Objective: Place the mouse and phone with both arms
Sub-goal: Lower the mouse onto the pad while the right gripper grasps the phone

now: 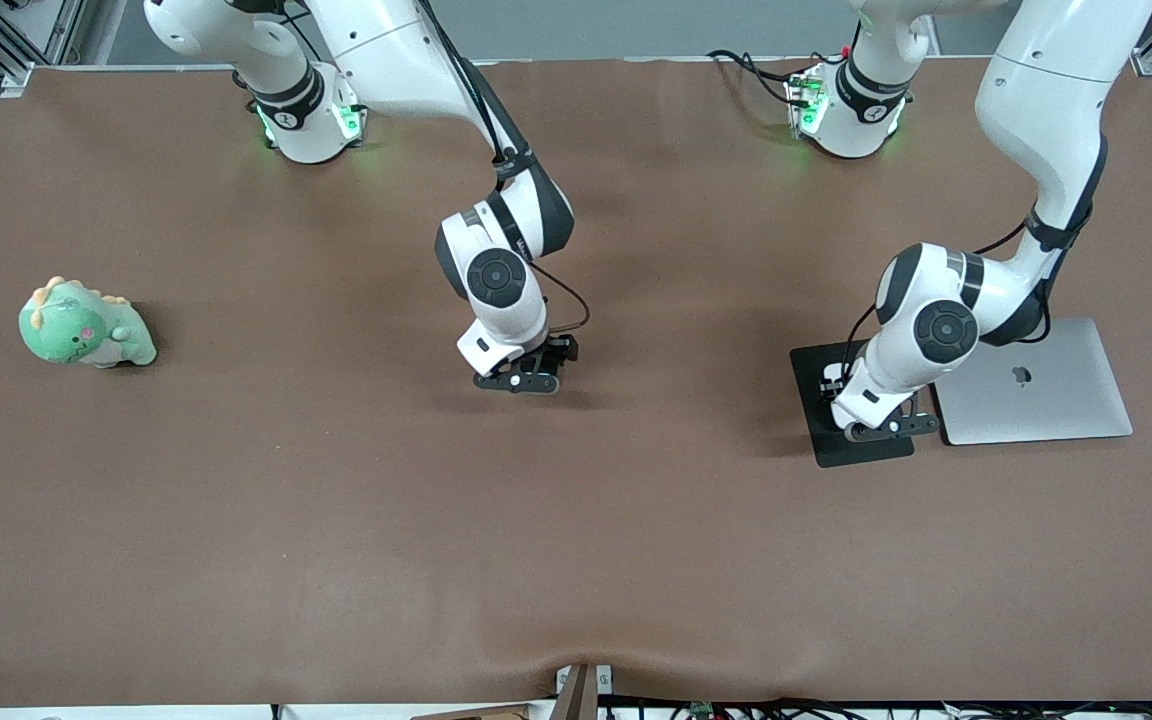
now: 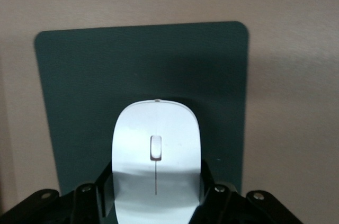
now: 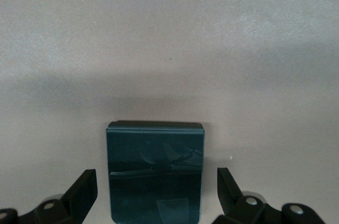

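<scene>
The white mouse point(image 2: 156, 123) sits between the fingers of my left gripper point(image 2: 156, 175), which press on both of its sides. It is on or just above the black flat pad point(image 2: 79, 75); I cannot tell which. In the front view my left gripper point(image 1: 884, 425) is low over that pad point(image 1: 841, 450) and hides part of the mouse. The black phone point(image 3: 155, 155) lies flat on the brown table. My right gripper point(image 3: 156, 179) is open around it, with a gap on each side. In the front view my right gripper point(image 1: 526, 378) is low at the table's middle and hides the phone.
A closed silver laptop point(image 1: 1046, 385) lies beside the pad, toward the left arm's end of the table. A green plush dinosaur point(image 1: 86, 325) sits toward the right arm's end. The brown table point(image 1: 576, 550) nearer the front camera is bare.
</scene>
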